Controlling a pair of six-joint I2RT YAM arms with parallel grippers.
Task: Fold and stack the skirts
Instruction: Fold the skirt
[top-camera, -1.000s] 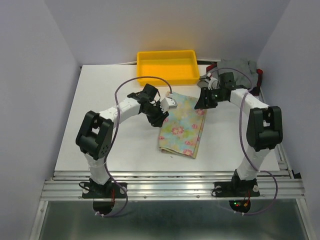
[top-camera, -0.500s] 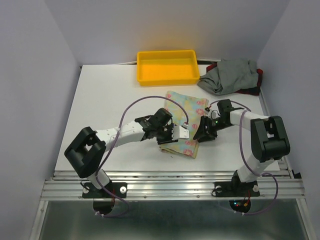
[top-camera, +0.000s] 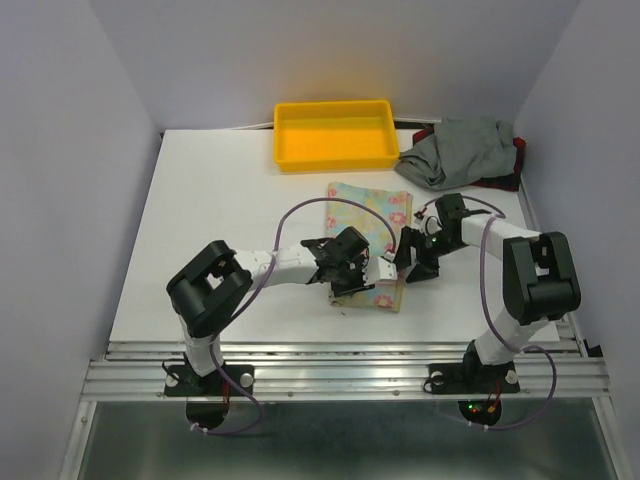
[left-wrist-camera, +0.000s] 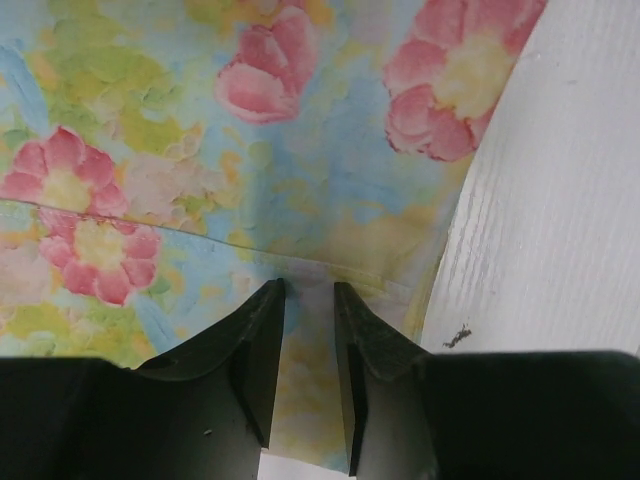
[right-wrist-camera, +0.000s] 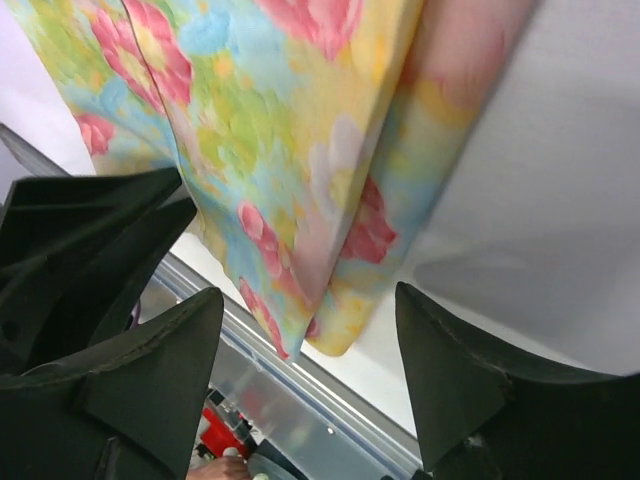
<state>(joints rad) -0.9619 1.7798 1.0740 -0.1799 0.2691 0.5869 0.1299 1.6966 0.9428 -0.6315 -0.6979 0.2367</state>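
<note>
The floral skirt (top-camera: 365, 210) lies folded into a long strip in the middle of the table, also seen in the left wrist view (left-wrist-camera: 250, 150) and the right wrist view (right-wrist-camera: 270, 120). My left gripper (top-camera: 380, 272) (left-wrist-camera: 308, 290) is low over its near left corner, jaws a narrow gap apart with flat cloth showing in the gap. My right gripper (top-camera: 412, 268) (right-wrist-camera: 308, 295) stands wide open just right of that near end, holding nothing. The grey skirt (top-camera: 460, 150) lies crumpled at the back right on top of the red plaid skirt (top-camera: 518, 165).
A yellow tray (top-camera: 335, 160) sits at the back centre. The table's front edge and metal rail (right-wrist-camera: 300, 385) lie just beyond the skirt's near end. Bare white table (left-wrist-camera: 560, 200) shows right of the cloth.
Both grippers have travelled from the floral skirt's middle towards its near end. The right jaws have opened wider. The skirt has stayed about where it was.
</note>
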